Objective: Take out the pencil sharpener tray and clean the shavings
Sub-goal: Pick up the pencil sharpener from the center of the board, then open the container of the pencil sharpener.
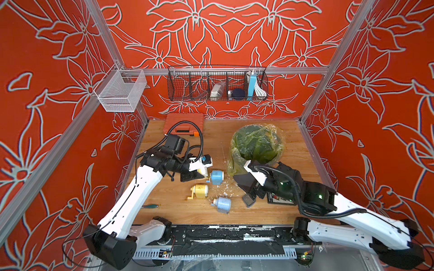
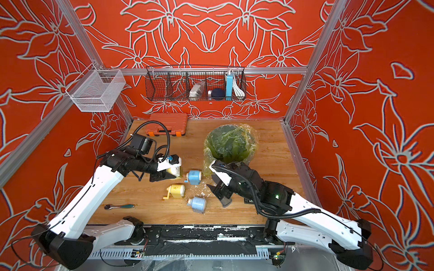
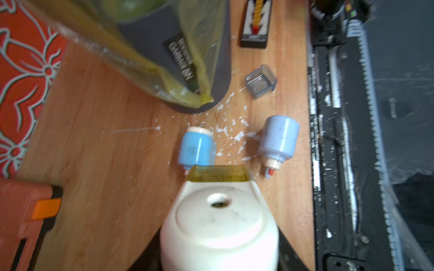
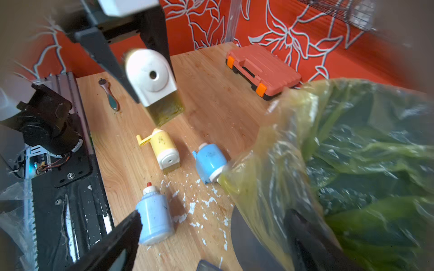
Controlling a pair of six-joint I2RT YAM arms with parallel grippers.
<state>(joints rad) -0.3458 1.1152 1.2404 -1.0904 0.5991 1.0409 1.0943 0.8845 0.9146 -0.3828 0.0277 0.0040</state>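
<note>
The yellow-tinted tray [image 4: 168,110] is still sitting in the white sharpener [image 4: 150,75], which the left gripper [image 1: 198,173] is clamping by its sides above the left half of the table [image 1: 164,201], tray end facing the bin [image 3: 145,32], probably so the other arm can draw it out. The right gripper [image 2: 219,191] is hovering beside the bin with jaws spread wide and empty, while the shavings [image 4: 195,206] are lying scattered between mid-table and the front edge.
</note>
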